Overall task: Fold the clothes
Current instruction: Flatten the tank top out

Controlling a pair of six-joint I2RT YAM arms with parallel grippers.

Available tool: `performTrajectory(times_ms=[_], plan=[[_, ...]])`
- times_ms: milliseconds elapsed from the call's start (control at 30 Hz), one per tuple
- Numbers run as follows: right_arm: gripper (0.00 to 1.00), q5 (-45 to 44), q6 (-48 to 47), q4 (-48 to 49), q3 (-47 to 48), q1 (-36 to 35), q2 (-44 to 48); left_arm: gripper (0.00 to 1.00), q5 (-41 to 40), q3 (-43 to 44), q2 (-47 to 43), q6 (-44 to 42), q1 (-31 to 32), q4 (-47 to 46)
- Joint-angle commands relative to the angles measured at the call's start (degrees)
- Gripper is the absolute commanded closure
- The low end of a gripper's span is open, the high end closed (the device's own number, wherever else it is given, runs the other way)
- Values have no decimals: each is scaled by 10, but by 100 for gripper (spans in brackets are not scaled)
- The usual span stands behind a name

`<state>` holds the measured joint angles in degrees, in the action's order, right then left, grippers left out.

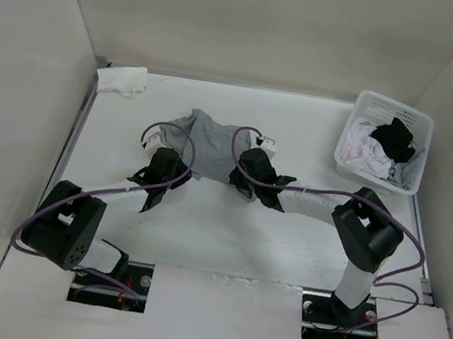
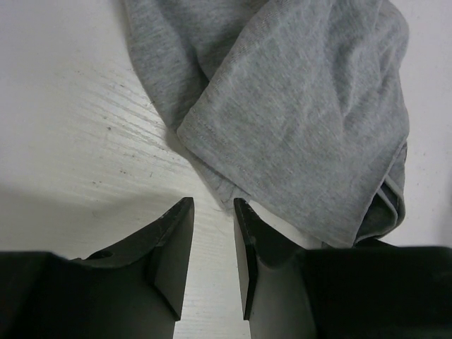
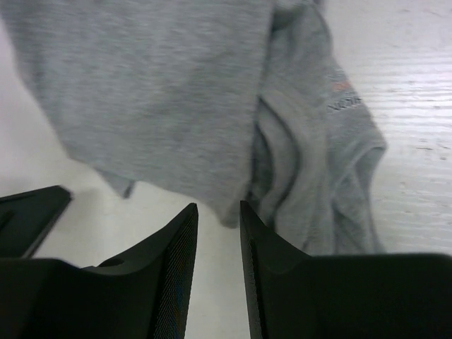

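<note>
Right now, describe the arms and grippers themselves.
Left arm and right arm: bulky black joints, white tubular links, purple cables looping alongside. Left gripper and right gripper: two flat, black, wedge-shaped fingers each.

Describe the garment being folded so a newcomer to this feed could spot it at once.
Start at the white table and look to its middle. A crumpled grey sleeveless top lies there. Colour sets it apart: the cloth in the far left corner is white, and black and white clothes sit in the lattice basket at far right.
</note>
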<state>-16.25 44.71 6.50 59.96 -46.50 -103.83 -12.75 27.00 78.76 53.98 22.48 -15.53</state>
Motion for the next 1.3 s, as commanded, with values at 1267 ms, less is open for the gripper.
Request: performTrajectory(times_ms=[1267], plan=[[97, -13, -18, 17, -35, 17, 136, 74, -20, -48, -26, 66, 1, -62]])
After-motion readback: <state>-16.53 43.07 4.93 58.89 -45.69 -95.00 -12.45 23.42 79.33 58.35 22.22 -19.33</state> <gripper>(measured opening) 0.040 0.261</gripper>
